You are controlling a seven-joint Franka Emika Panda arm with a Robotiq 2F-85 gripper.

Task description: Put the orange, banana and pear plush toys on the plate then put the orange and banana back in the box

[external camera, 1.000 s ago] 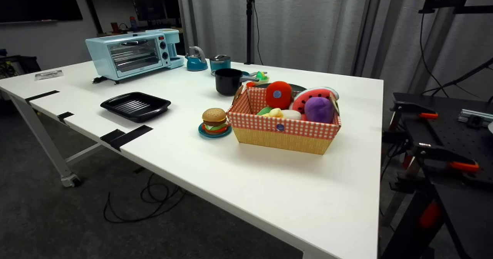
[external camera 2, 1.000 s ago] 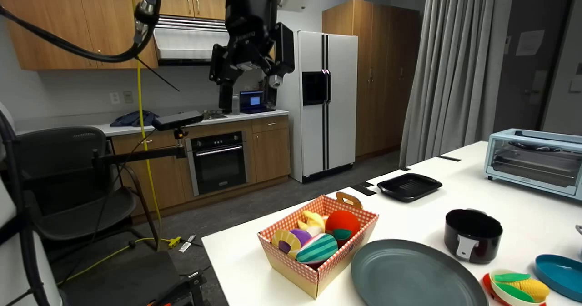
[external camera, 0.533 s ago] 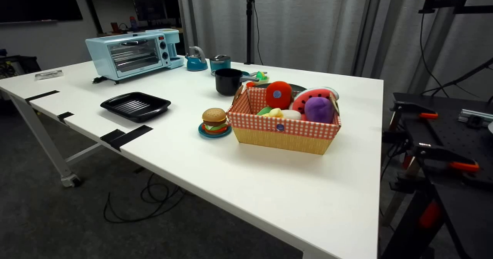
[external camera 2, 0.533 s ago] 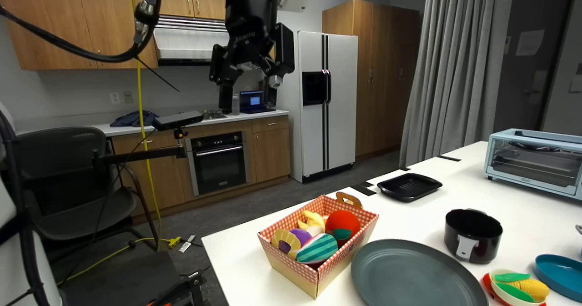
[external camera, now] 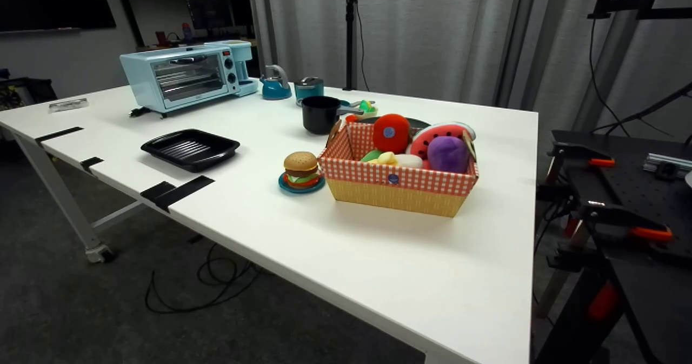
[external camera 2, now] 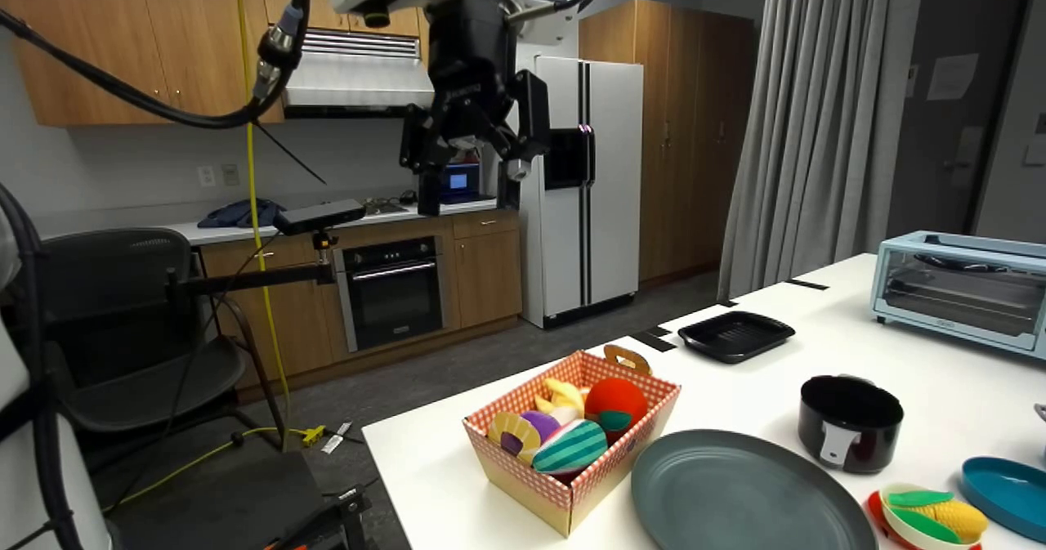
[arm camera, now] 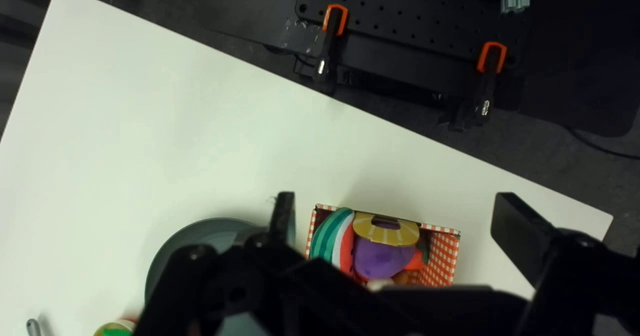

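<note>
One checkered box (external camera: 400,195), jaws standing pretty wide

So in an exterior view I count one box, and inside it one peeled banana plush (external camera: 386,159), one round red plush (external camera: 391,133), one watermelon slice (external camera: 428,138) and one purple plush (external camera: 448,155). One toy burger (external camera: 301,169) sits just beside it at 9 o'clock, with one black square dish (external camera: 189,151) well off, also at 9.

Also in an exterior view: one gripper (external camera 2: 468,194), spread wide, holding nothing. From it, box and banana are at 5 o'clock, dish at 4, all well apart.

Wrist view: the box shows between the fingers (arm camera: 520,240), roughly 6 o'clock; one round grey plate (arm camera: 202,233) at 7, two orange-handled clamps (arm camera: 328,46) at 12 and 2.
</note>
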